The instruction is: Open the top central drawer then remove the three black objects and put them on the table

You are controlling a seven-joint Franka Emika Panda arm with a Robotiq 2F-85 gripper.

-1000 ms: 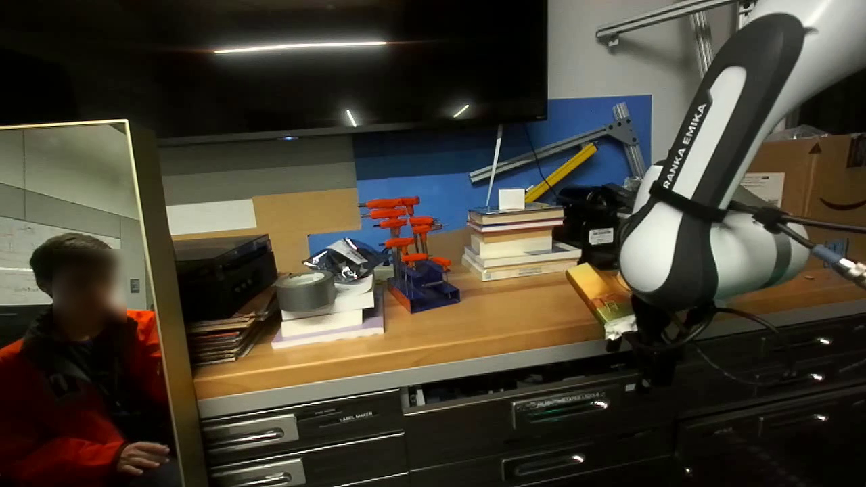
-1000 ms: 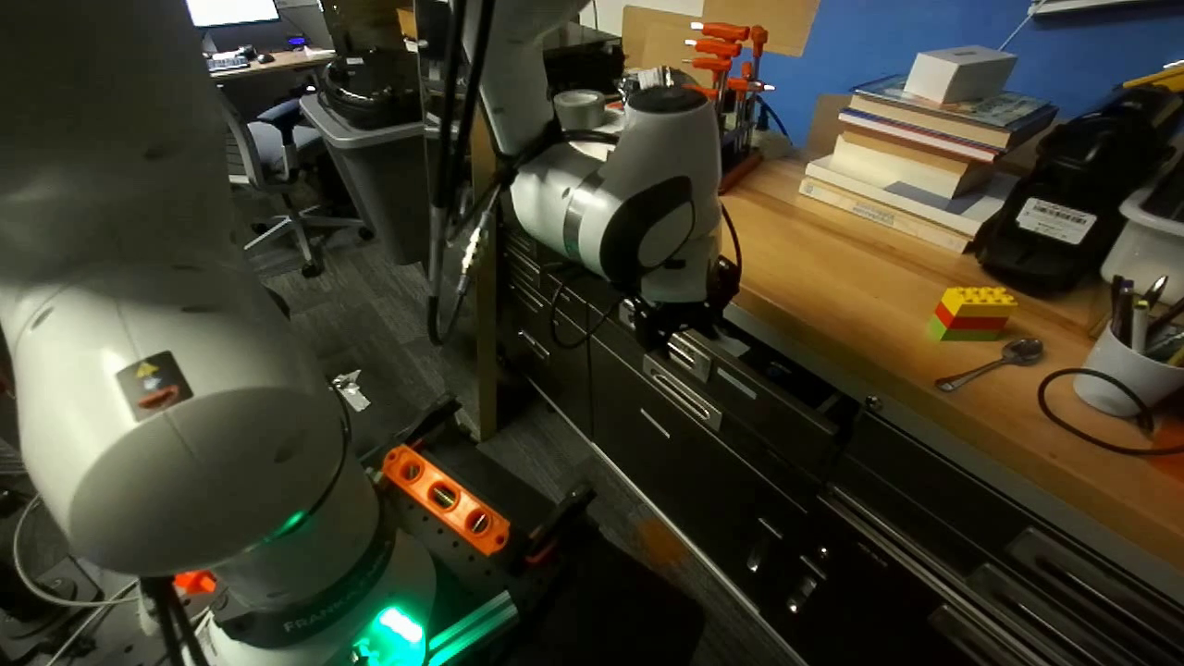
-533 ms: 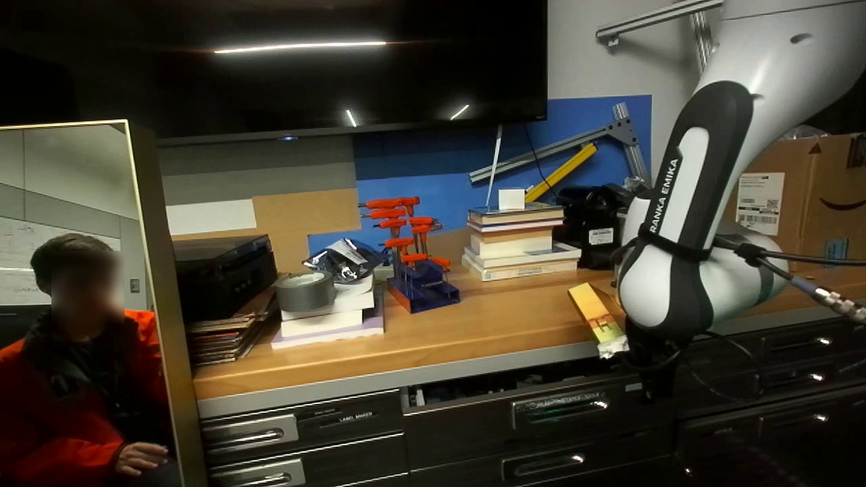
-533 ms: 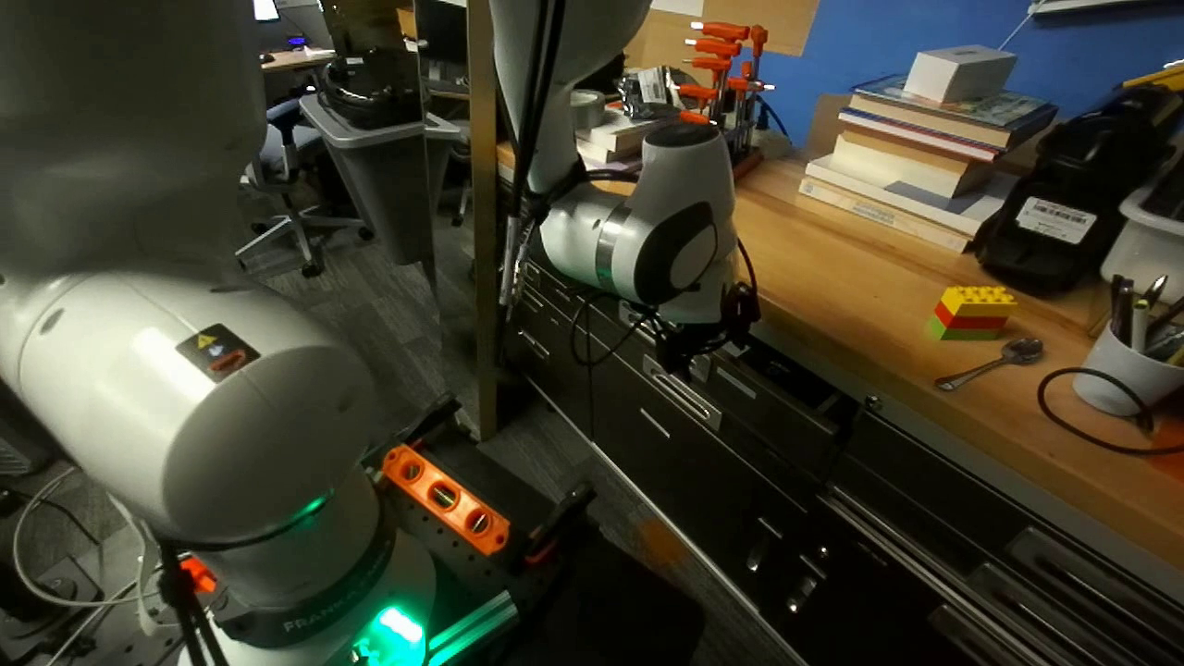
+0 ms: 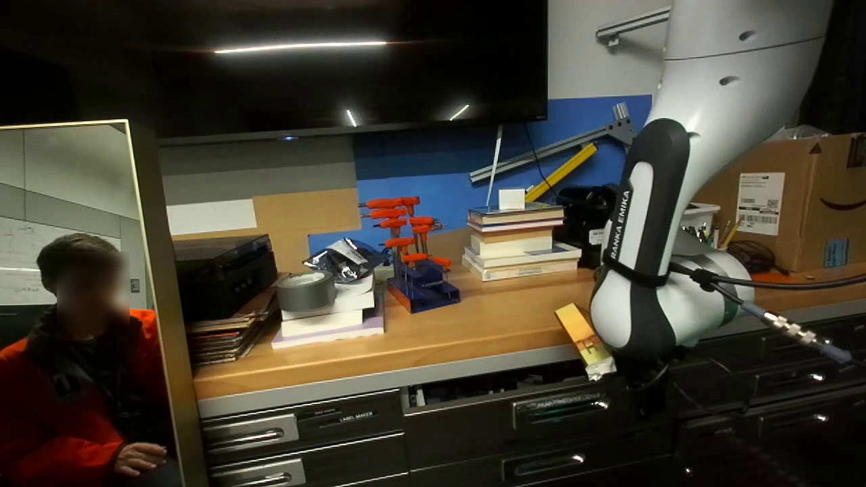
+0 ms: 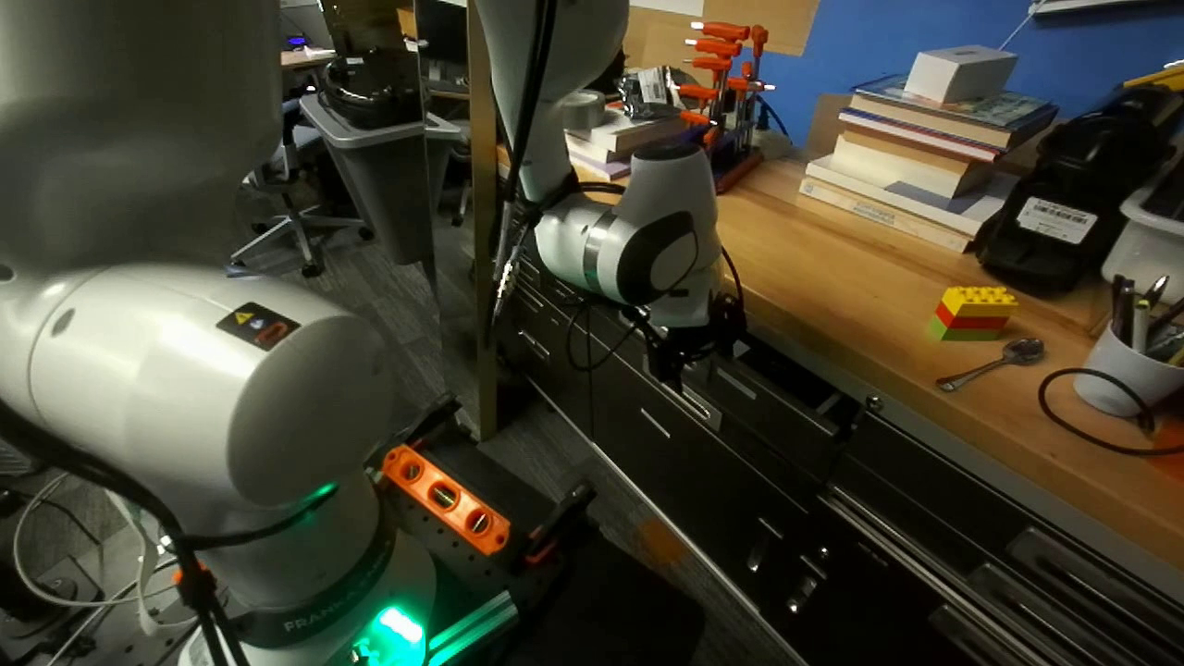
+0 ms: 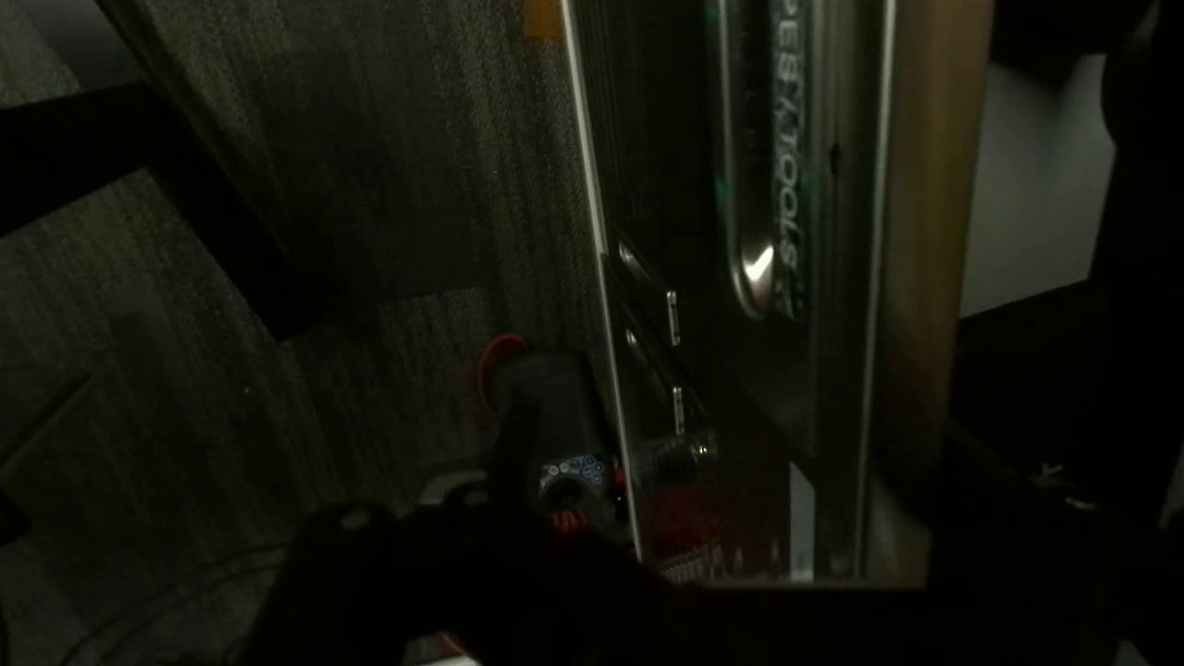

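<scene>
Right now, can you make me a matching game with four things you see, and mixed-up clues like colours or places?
Things:
1) top central drawer
2) spoon
3) toy bricks
4) small white box

Clues:
A) on top of stacked books
B) yellow, red and green
C) partly open
D) shiny metal, lying on the table

Right pairs: 1-C, 2-D, 3-B, 4-A

A roll of tape (image 5: 306,292) is lying on a short pile of books (image 5: 325,326), silver bag (image 5: 346,260) beside it, in both exterior views. Red-handled hex keys (image 5: 399,242) are sitting in a rack (image 5: 425,291). A white box (image 6: 960,74) is resting on top of a taller stack of books (image 6: 916,166). In an exterior view: spoon (image 6: 1014,355) is lying just beside a toy block (image 6: 973,317); pens (image 6: 1140,319) are leaning in a white cup (image 6: 1110,351). In an exterior view: TV (image 5: 338,88) is hanging above the hex keys
</scene>
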